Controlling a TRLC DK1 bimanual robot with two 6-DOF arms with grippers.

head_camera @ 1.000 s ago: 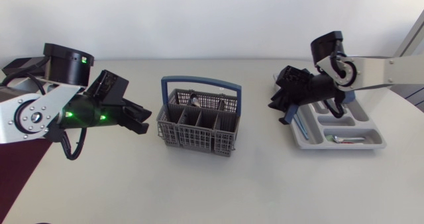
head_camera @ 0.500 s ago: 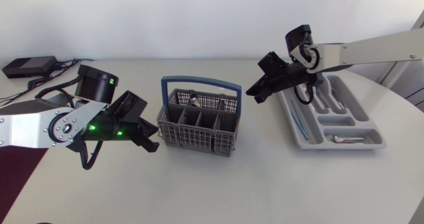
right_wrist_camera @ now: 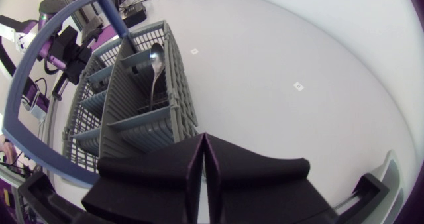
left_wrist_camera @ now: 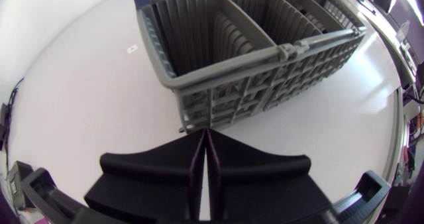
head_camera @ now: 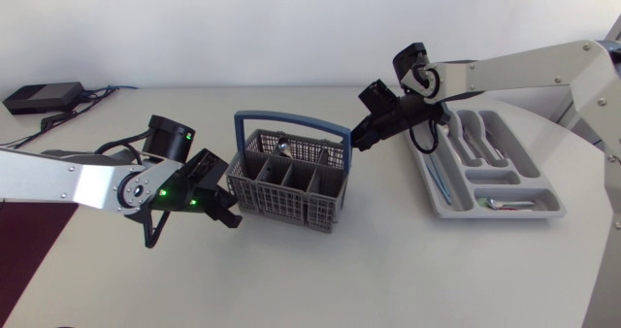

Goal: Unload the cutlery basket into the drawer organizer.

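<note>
The grey cutlery basket (head_camera: 286,204) with a blue handle (head_camera: 294,120) stands mid-table. A spoon (head_camera: 283,147) leans in one of its rear compartments; the other compartments look empty. My left gripper (head_camera: 232,220) is shut and empty, its tips by the basket's near left corner (left_wrist_camera: 192,118). My right gripper (head_camera: 356,143), also shut and empty, hangs just off the basket's far right corner. In the right wrist view the spoon (right_wrist_camera: 156,65) and basket (right_wrist_camera: 180,95) lie just ahead of the closed gripper (right_wrist_camera: 203,139). The grey drawer organizer (head_camera: 497,214) sits to the right and holds several cutlery pieces.
A black box (head_camera: 41,97) with cables lies at the table's far left corner. The table's rounded edge curves past the organizer on the right. Bare tabletop stretches in front of the basket.
Both arms swung in toward the basket, the left from the left side, the right from over the organizer. Both grippers closed on nothing.
</note>
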